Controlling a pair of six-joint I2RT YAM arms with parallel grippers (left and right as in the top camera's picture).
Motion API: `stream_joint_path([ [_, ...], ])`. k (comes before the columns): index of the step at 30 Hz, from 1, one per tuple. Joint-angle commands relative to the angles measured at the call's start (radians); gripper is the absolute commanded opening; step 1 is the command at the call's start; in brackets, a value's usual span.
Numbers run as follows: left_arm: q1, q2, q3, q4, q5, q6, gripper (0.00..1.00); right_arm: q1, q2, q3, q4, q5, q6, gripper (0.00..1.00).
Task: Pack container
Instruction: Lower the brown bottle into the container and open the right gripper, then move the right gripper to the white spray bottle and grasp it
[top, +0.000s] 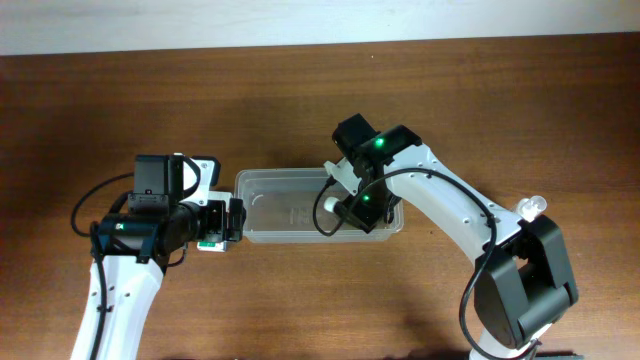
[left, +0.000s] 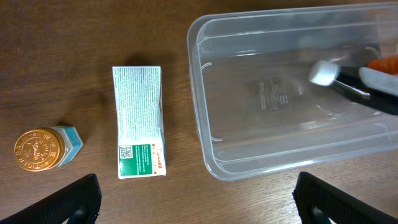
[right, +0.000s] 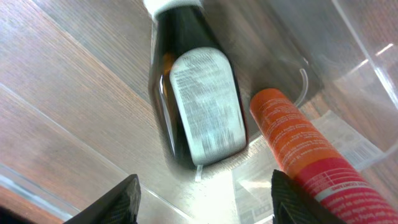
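Observation:
The clear plastic container (top: 285, 207) lies in the middle of the table. A dark brown bottle (right: 199, 99) with a white label and white cap (left: 323, 71) lies on its side in the container's right end, beside an orange tube (right: 305, 155). My right gripper (right: 205, 202) hovers open just above the bottle, touching neither item. In the overhead view the right gripper (top: 357, 205) hides most of the bottle. My left gripper (left: 199, 208) is open and empty over the white-and-green carton, just outside the container's left end (left: 208, 146).
A white-and-green carton (left: 140, 121) lies flat on the table left of the container. A small jar with a gold lid (left: 40, 149) stands further left. A small white item (top: 532, 207) sits by the right arm's elbow.

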Motion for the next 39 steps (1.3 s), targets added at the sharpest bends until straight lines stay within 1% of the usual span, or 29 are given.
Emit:
stream_joint_path([
  [1, 0.002, 0.005, 0.016, 0.001, -0.008, -0.003, 0.99, 0.006, -0.012, 0.028, -0.018, 0.02, 0.016, 0.59],
  [9, 0.002, 0.009, 0.016, 0.0, -0.007, -0.003, 1.0, 0.006, -0.083, 0.179, -0.106, 0.024, 0.032, 0.6],
  [12, 0.002, 0.012, 0.016, 0.002, -0.008, -0.003, 0.99, -0.002, -0.134, 0.256, -0.117, 0.043, 0.079, 0.61],
  [16, 0.002, 0.021, 0.016, 0.0, -0.008, -0.003, 0.99, -0.053, -0.194, 0.333, -0.135, 0.079, 0.197, 0.67],
  [21, 0.002, 0.021, 0.016, 0.002, -0.008, -0.003, 1.0, -0.211, -0.267, 0.349, -0.158, 0.082, 0.378, 0.75],
  [25, 0.002, 0.021, 0.016, 0.002, -0.008, -0.003, 1.0, -0.383, -0.287, 0.349, -0.211, 0.075, 0.47, 0.82],
  [32, 0.002, 0.021, 0.016, 0.002, -0.007, -0.003, 0.99, -0.648, -0.264, 0.301, -0.27, 0.041, 0.47, 0.87],
  [39, 0.002, 0.022, 0.016, 0.002, -0.007, -0.003, 0.99, -0.823, -0.238, 0.147, -0.226, 0.022, 0.462, 0.92],
])
